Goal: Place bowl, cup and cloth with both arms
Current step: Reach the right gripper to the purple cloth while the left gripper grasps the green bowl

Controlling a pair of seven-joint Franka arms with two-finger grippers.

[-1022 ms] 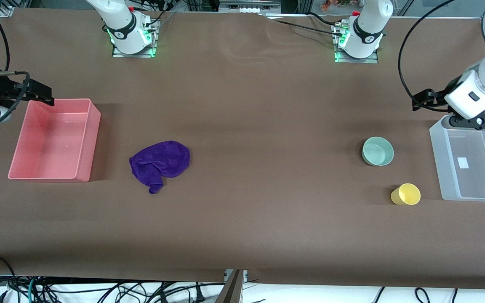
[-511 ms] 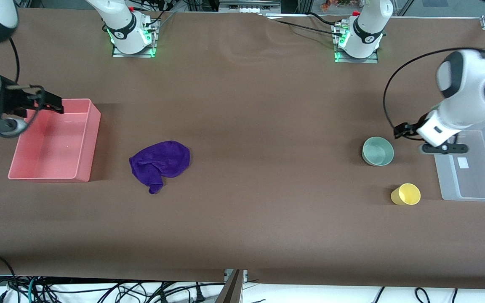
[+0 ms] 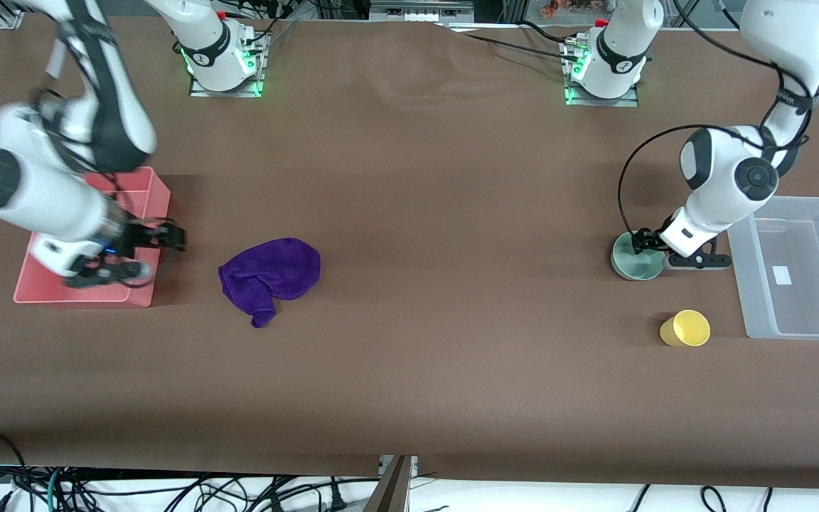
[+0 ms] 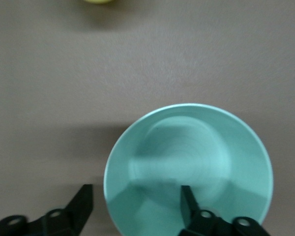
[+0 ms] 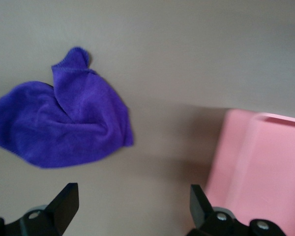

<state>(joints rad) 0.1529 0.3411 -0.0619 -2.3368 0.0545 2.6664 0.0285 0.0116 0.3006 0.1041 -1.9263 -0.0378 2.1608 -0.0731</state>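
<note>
The mint-green bowl (image 3: 633, 264) stands near the left arm's end of the table. My left gripper (image 3: 643, 240) is open just over it. In the left wrist view the bowl (image 4: 189, 162) fills the lower right of the frame and my left gripper (image 4: 135, 204) straddles its rim, one finger inside and one outside. The yellow cup (image 3: 685, 328) stands upright nearer the front camera; its edge shows in the left wrist view (image 4: 96, 1). The purple cloth (image 3: 271, 277) lies crumpled on the table. My right gripper (image 3: 170, 238) is open and empty over the pink bin's edge, beside the cloth (image 5: 64, 123).
A pink bin (image 3: 146, 178) stands at the right arm's end of the table and shows in the right wrist view (image 5: 260, 162). A clear plastic bin (image 3: 793, 213) stands at the left arm's end, beside the bowl and the cup.
My left gripper has moved from over the clear bin down onto the bowl. My right gripper has swung from the pink bin's outer end across it toward the cloth.
</note>
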